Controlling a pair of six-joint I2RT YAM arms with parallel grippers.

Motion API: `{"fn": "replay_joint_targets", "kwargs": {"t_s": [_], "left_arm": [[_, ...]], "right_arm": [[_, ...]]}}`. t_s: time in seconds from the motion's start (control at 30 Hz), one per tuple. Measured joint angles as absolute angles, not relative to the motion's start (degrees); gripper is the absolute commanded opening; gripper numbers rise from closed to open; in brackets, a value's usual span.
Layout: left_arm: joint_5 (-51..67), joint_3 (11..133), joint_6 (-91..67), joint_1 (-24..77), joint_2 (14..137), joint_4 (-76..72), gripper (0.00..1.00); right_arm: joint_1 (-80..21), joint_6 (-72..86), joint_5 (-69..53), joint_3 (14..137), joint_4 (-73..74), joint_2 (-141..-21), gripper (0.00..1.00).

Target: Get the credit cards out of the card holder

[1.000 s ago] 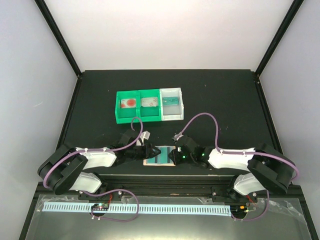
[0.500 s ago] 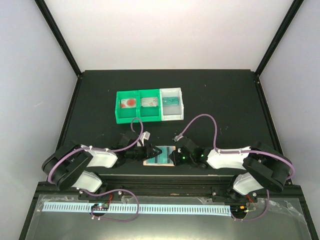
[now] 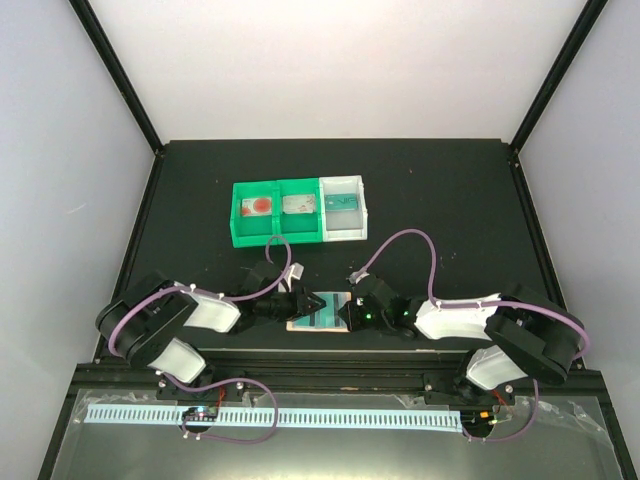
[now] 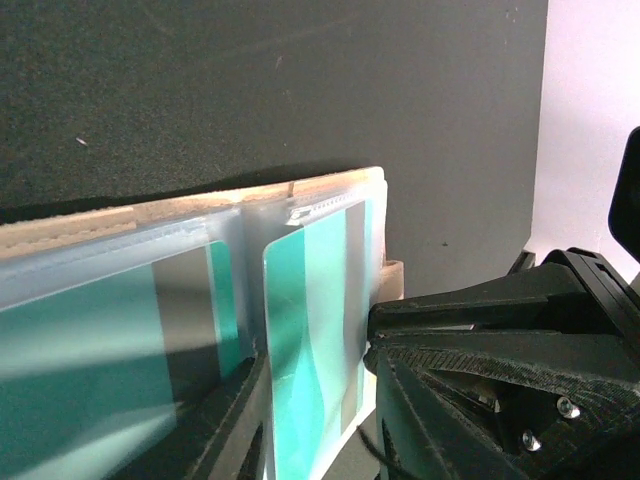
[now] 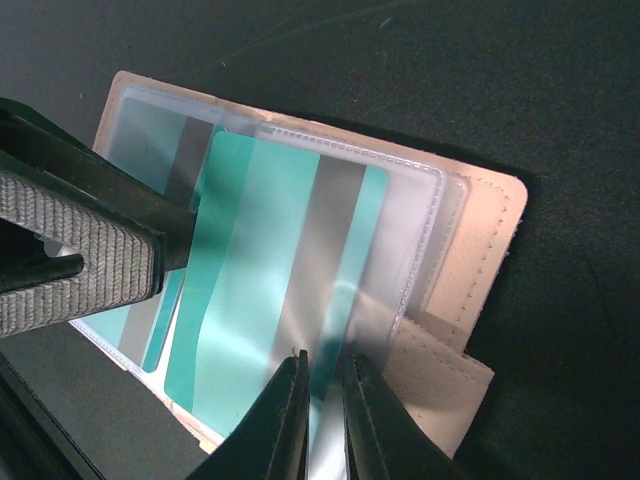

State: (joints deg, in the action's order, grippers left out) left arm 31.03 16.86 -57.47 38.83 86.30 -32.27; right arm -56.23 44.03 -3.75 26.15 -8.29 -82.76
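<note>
The tan card holder [image 3: 300,326] lies open on the black tabletop [image 3: 450,200] near its front edge, between the two arms. It is well apart from the green-and-white bin tray [image 3: 240,228] farther back. Its clear sleeves show teal cards. The right fingers [image 5: 292,405] are nearly together, clamped on the near edge of one credit card [image 5: 270,250]. This card lies across the half of the holder nearer the right arm, beside the side tab [image 5: 440,370]; whether it is free of its sleeve cannot be told. The left fingers [image 5: 140,215] reach in from the other side, with their tips at that card's opposite edge. In the left wrist view a teal card runs down between them, but whether they grip it cannot be told. A second card [image 4: 80,350] sits in the neighbouring sleeve.
</note>
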Motion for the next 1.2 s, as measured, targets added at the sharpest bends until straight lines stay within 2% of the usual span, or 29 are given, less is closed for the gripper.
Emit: {"fn": "replay_joint_targets", "kwargs": {"t_s": [0.13, 0.3, 0.33, 1.03, 1.13, 1.2], "left_arm": [[30.92, 17.15, -57.19, 38.87, 86.37, -31.09, 0.2], [30.7, 17.23, -56.64, 38.87, 86.26, -29.3, 0.02], [30.61, 17.28, -56.38, 38.87, 86.21, -28.8, 0.02], [29.93, 17.82, -51.79, 37.56, 82.11, -21.12, 0.02], [29.93, 17.82, -51.68, 37.45, 82.13, -21.12, 0.06], [29.93, 17.82, -51.77, 37.45, 82.13, -21.34, 0.13]], "right_arm": [[-56.23, 44.05, -3.75, 25.98, -8.62, -82.76, 0.13], [-56.23, 44.05, -3.7, 25.76, -9.08, -82.78, 0.13], [-56.23, 44.03, -3.7, 25.76, -9.1, -82.78, 0.12], [-56.23, 44.05, -3.49, 25.61, -11.66, -84.2, 0.11], [-56.23, 44.05, -3.49, 26.04, -11.94, -84.82, 0.11], [-56.21, 44.05, -3.49, 26.39, -11.86, -85.1, 0.11]]}}
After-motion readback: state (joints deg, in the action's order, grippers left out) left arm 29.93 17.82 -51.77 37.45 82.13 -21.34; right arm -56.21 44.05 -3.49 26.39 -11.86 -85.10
